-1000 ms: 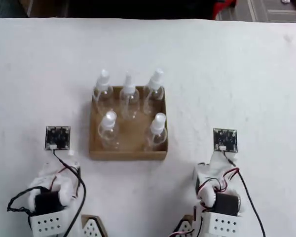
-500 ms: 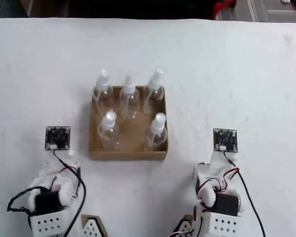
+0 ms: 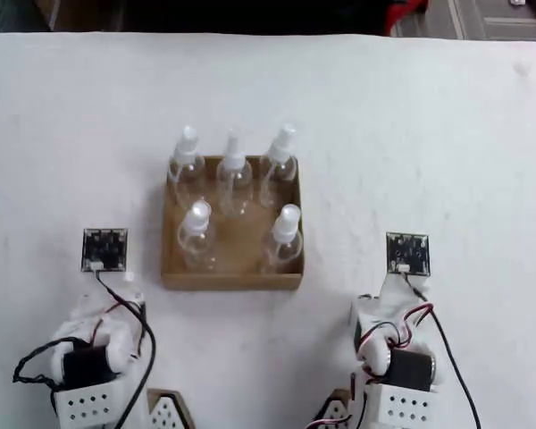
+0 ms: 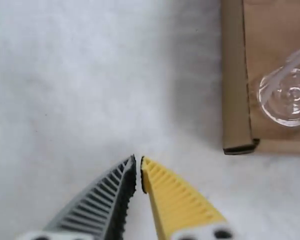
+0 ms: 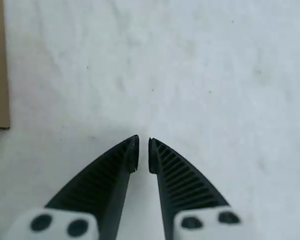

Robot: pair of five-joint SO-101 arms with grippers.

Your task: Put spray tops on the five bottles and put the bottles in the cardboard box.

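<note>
The white table (image 3: 429, 134) carries the cardboard box (image 3: 228, 279) at its middle. All five bottles (image 3: 235, 183) stand upright inside it, three along the far wall and two nearer, each wearing a spray top (image 3: 199, 213). Near left of the box, the left gripper (image 4: 138, 167) hangs over the table, fingers together, holding nothing. Near right, the right gripper (image 5: 142, 150) is likewise closed on nothing.

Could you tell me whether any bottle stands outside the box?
No, all five bottles stand inside the box.
</note>
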